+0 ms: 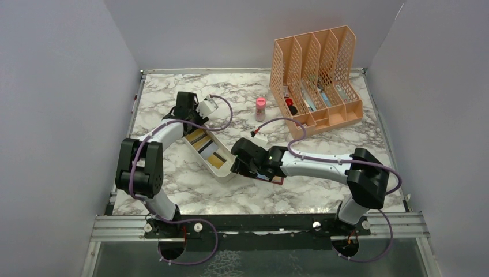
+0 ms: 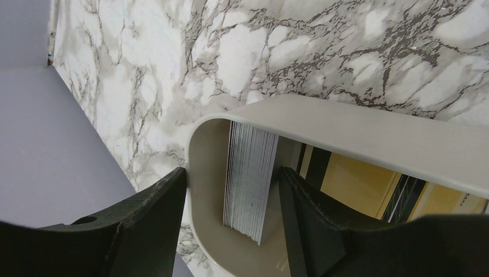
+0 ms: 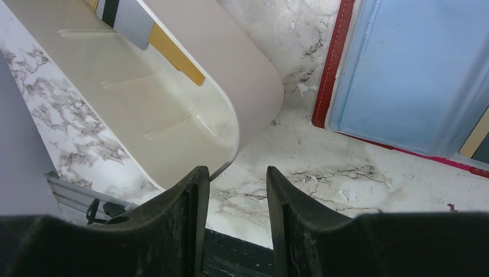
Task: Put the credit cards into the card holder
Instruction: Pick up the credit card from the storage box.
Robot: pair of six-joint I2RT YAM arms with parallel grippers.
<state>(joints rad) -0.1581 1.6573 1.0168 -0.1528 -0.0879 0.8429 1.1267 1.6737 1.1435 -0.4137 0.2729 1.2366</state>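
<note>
Landmark: card holder [image 3: 242,75], a cream tray lying diagonally on the marble table [image 1: 230,199].

Left gripper [image 2: 233,179]: at the holder's far end, fingers spread astride the end wall. The outer finger [image 2: 150,219] lies against the outside of the wall and the inner finger [image 2: 328,231] sits inside the tray. Between them we see the wall and an upright stack of credit cards [image 2: 251,184]. The inner finger is just beside the stack. The fingers are not clamping yet.

Right gripper [image 3: 236,173]: at the holder's near rounded end, at the rim. Fingers slightly parted, the holder's rim showing between them.

Inside the holder: the stack stands at the far end. Further along we see a yellow card [image 3: 173,55] and a grey card [image 3: 135,23] leaning against the wall. The near compartment is bare.

Beside the holder's near end, flat on the table: a blue sleeve with a red border [image 3: 403,69].

Well beyond the holder: a pink bottle [image 1: 260,108] and a peach file organizer [image 1: 317,81].
</note>
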